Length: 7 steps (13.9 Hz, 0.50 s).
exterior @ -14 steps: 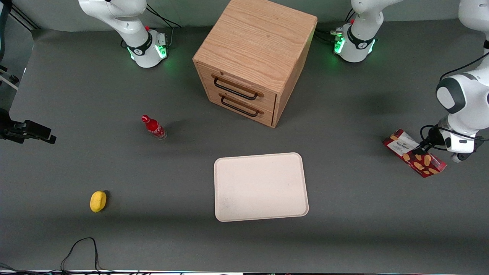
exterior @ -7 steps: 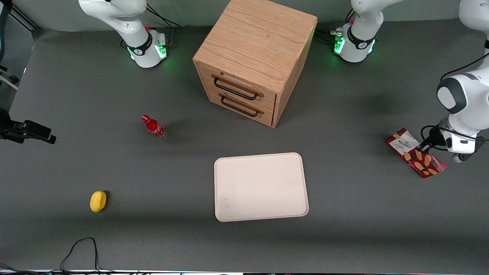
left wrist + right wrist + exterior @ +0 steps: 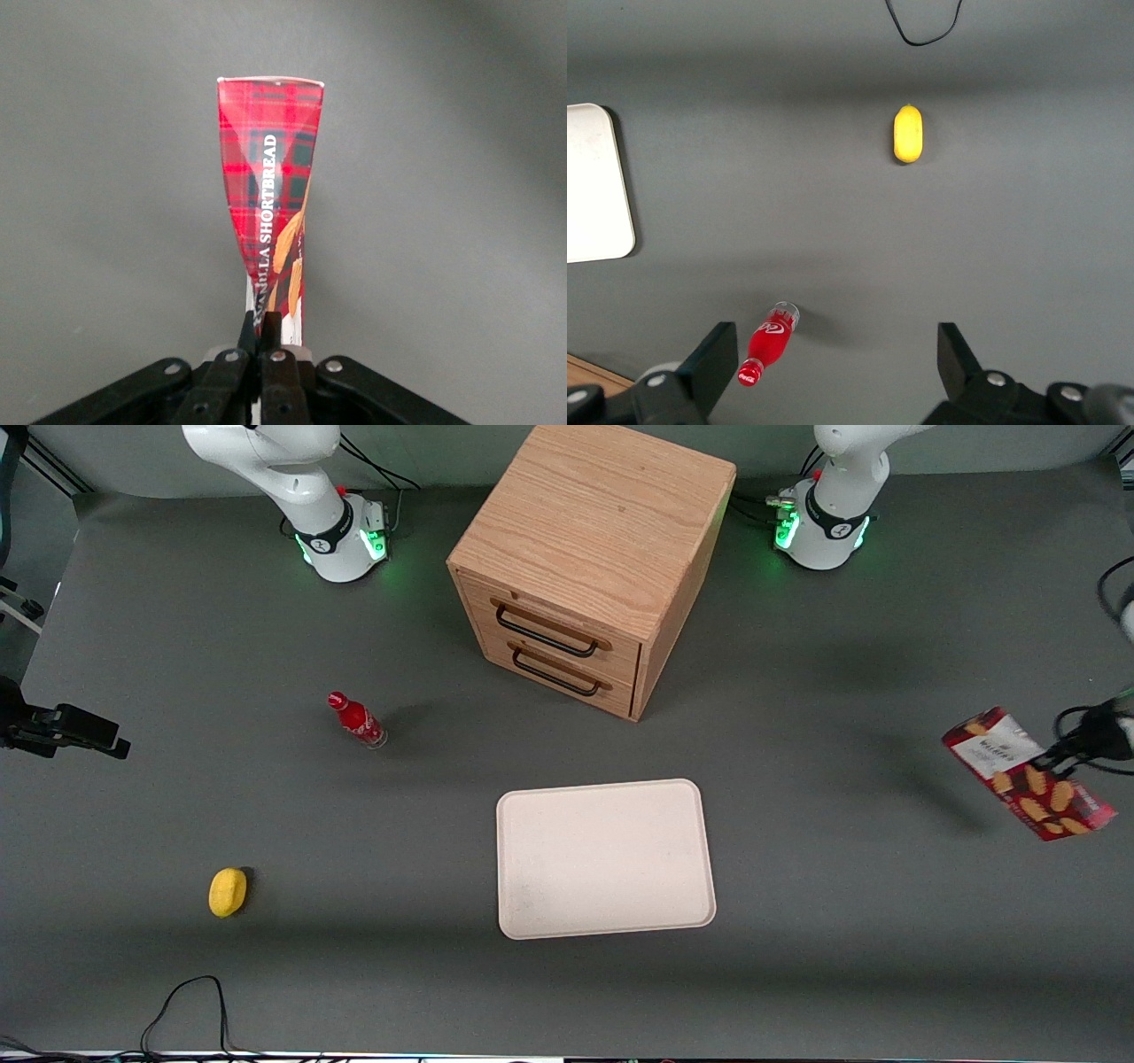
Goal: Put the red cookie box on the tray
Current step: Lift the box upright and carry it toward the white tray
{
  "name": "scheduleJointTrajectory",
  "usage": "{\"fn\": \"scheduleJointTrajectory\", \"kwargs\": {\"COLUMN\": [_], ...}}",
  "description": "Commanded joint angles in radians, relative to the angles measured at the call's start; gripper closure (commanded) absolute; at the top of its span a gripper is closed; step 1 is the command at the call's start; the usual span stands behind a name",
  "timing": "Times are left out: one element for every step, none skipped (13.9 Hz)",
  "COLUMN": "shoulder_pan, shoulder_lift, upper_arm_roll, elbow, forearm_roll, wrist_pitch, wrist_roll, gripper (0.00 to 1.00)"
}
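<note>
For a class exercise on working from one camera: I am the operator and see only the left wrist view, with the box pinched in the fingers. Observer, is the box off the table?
Observer: Yes. The front view shows the box hanging tilted in the gripper above the table, at the working arm's end.
Operator: Where is the tray?
Observer: The tray lies flat mid-table, in front of the drawer cabinet, toward the parked arm's end from the box.
Operator: Is anything on it?
Observer: Nothing. A red bottle and a yellow object sit on the table nearer the parked arm's end.
</note>
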State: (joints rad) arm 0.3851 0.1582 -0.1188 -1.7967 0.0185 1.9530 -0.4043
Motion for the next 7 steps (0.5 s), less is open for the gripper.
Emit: {"fn": "scheduleJointTrajectory", "kwargs": {"shoulder_pan": [-0.008, -0.008, -0.011, -0.011, -0.014, -0.017, -0.026], "shoulder_lift": [0.011, 0.014, 0.015, 0.015, 0.015, 0.017, 0.018], "upper_arm_roll": [0.001, 0.001, 0.001, -0.001, -0.002, -0.005, -0.013], "elbow": [0.248, 0.319, 0.367, 0.400, 0.422, 0.437, 0.441], "forearm_roll": [0.003, 0.003, 0.003, 0.003, 0.001, 0.001, 0.001], "wrist_pitch": [-0.236, -0.291, -0.331, -0.362, -0.379, -0.385, -0.387], "wrist_roll": [-0.002, -0.004, -0.004, 0.008, 0.024, 0.047, 0.074], "gripper": [1.00, 1.00, 1.00, 1.00, 1.00, 1.00, 1.00]}}
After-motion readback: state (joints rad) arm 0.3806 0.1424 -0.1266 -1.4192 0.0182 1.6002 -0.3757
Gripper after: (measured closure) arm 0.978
